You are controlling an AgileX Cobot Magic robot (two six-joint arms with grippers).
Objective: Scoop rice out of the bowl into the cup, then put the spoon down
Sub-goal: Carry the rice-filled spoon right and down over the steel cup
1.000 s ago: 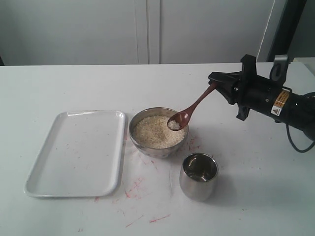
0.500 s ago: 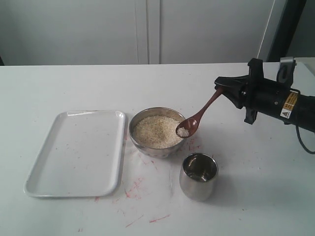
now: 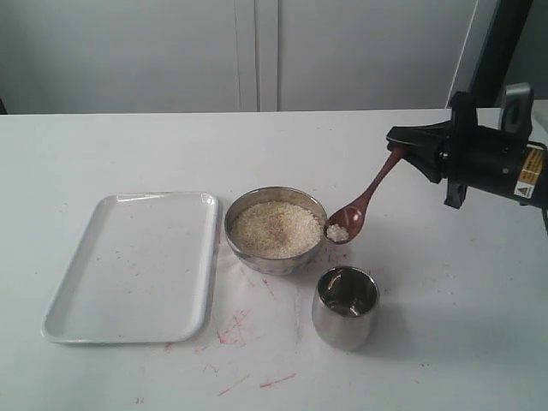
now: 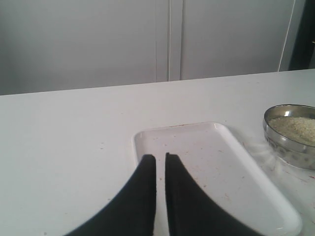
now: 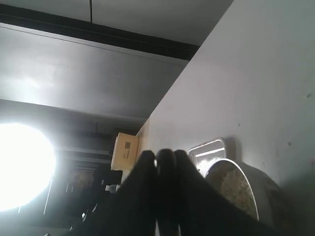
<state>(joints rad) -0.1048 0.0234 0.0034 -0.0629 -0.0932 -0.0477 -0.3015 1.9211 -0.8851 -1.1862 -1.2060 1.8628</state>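
Pale beige rice (image 3: pixel 337 232) fills the slim reddish-brown wooden spoon (image 3: pixel 366 197) beside the round steel bowl (image 3: pixel 265 261), the right gripper (image 3: pixel 401 147) clamping its handle, shown only in the exterior view; the left wrist view alone shows the left gripper (image 4: pixel 157 160) partly open, empty.

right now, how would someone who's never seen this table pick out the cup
Start at the white table and find the steel bowl of rice near its middle, right of the white tray. The cup stands apart from it, nearer the camera and to the right. It is steel too, but narrower, with rounded sides and no heaped rice.
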